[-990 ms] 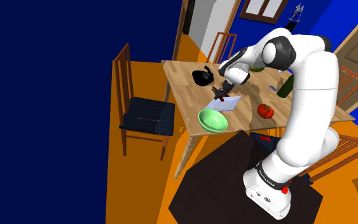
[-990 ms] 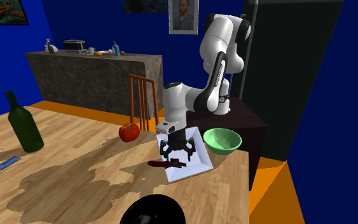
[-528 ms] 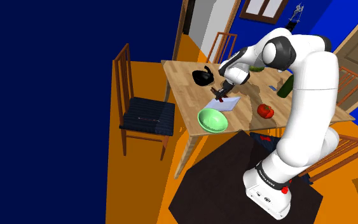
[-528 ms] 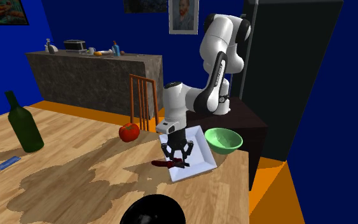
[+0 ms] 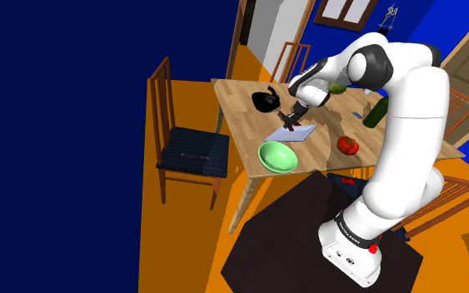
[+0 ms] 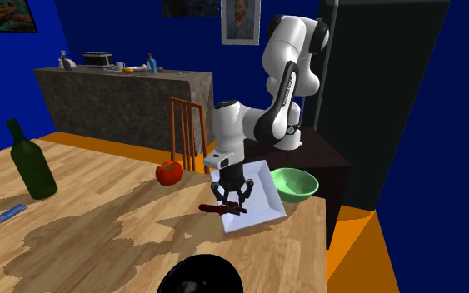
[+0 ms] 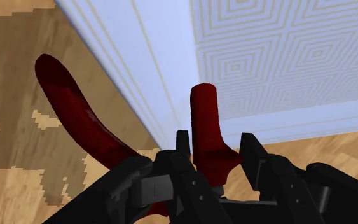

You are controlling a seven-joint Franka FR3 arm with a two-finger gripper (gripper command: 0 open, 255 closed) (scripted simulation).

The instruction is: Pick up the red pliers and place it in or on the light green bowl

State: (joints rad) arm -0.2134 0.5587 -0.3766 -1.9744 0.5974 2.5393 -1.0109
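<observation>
The red pliers hang just above the wooden table, clasped in my black gripper, which is shut on one handle. In the wrist view, one dark red handle sits between the fingers, and the other handle splays out over the wood. In the shoulder view, my gripper holds the pliers over the white tray's far edge. The light green bowl stands upright near the table's edge, just beyond the tray from the gripper.
A white patterned tray lies under the gripper. A red tomato, a dark green bottle, a small blue flat item and a black round vessel stand on the table. A wooden chair is beside it.
The fingers have closed on the pliers' handle, and the gripper has risen a little with the pliers. The tray has shifted slightly toward the bowl.
</observation>
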